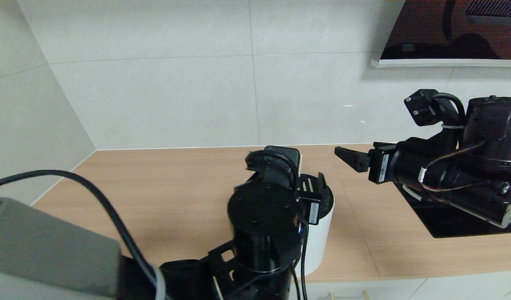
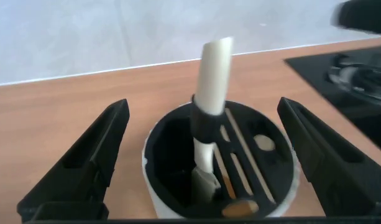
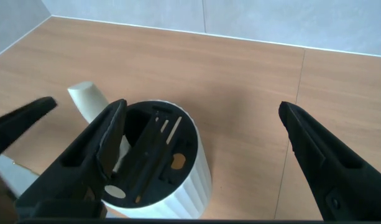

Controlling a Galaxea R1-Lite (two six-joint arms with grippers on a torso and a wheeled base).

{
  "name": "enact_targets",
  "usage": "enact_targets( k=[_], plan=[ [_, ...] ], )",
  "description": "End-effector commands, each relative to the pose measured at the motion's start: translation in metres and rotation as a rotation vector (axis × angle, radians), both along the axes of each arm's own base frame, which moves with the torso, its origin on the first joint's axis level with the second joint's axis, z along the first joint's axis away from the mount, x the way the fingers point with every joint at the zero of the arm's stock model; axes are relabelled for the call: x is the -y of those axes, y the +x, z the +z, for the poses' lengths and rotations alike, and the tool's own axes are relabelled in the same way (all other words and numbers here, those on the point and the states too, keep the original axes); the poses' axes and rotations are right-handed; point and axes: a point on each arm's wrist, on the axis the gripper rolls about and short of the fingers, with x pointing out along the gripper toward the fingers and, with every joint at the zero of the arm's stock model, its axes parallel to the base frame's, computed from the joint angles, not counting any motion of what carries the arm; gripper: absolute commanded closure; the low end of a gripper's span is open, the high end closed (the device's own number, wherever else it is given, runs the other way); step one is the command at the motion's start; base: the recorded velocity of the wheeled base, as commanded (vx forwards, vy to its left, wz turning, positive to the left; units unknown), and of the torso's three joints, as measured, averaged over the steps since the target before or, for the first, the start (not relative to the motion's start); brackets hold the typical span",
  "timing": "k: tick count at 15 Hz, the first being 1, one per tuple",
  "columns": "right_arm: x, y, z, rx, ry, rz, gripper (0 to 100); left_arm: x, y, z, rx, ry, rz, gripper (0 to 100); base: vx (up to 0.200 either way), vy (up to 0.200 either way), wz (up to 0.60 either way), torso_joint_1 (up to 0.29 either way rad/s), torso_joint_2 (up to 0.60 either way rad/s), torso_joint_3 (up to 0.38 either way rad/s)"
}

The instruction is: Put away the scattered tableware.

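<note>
Both sets of jaws are hanging released, the left gripper [image 2: 202, 106] straddling the cream-handled utensil [image 2: 214, 68] standing in the white holder [image 1: 318, 237] by the front edge of the worktop [image 1: 155, 187], the right gripper [image 3: 201, 106] hovering beside it, so a straight, slow lift-off is looking wisest to avoid tipping the handle.

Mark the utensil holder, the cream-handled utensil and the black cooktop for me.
utensil holder [image 3: 193, 182], right wrist view, white outer wall.
cream-handled utensil [image 2: 214, 68], left wrist view, mid handle.
black cooktop [image 1: 451, 223], head view, bare glass surface.
</note>
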Motion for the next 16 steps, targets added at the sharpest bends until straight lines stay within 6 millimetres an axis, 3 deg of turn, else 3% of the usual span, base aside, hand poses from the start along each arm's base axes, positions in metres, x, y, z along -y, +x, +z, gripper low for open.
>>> enact_targets(
  k=[1, 5, 7, 10, 14, 16],
  plan=[
    [0.004, -0.006, 0.008, 0.026, 0.018, -0.003, 0, -0.052, -0.019, 0.056, 0.089, -0.117, -0.091, 0, 0.000, 0.000, 0.00, 0.000, 0.00, 0.000],
    [0.046, -0.038, 0.049, 0.168, 0.100, -0.077, 0, -0.133, -0.035, 0.108, 0.235, -0.225, -0.108, 0, 0.000, 0.000, 0.00, 0.000, 0.00, 0.000],
    [0.061, -0.065, 0.052, 0.205, 0.118, -0.084, 0, -0.160, -0.057, 0.113, 0.244, -0.225, -0.109, 0, 0.000, 0.000, 0.00, 0.000, 0.00, 0.000],
    [0.092, -0.119, 0.036, 0.255, 0.131, -0.085, 0, -0.214, -0.079, 0.110, 0.230, -0.169, -0.062, 0, 0.000, 0.000, 0.00, 0.000, 0.00, 0.000],
    [0.128, -0.170, 0.002, 0.298, 0.132, -0.202, 0, -0.261, -0.121, 0.106, 0.191, -0.123, 0.013, 0, 0.000, 0.000, 0.00, 0.000, 0.00, 0.000],
    [0.143, -0.201, -0.017, 0.340, 0.089, -0.252, 0, -0.283, -0.152, 0.102, 0.203, -0.121, 0.086, 0, 0.000, 0.000, 0.00, 0.000, 0.00, 0.000]
  ],
)
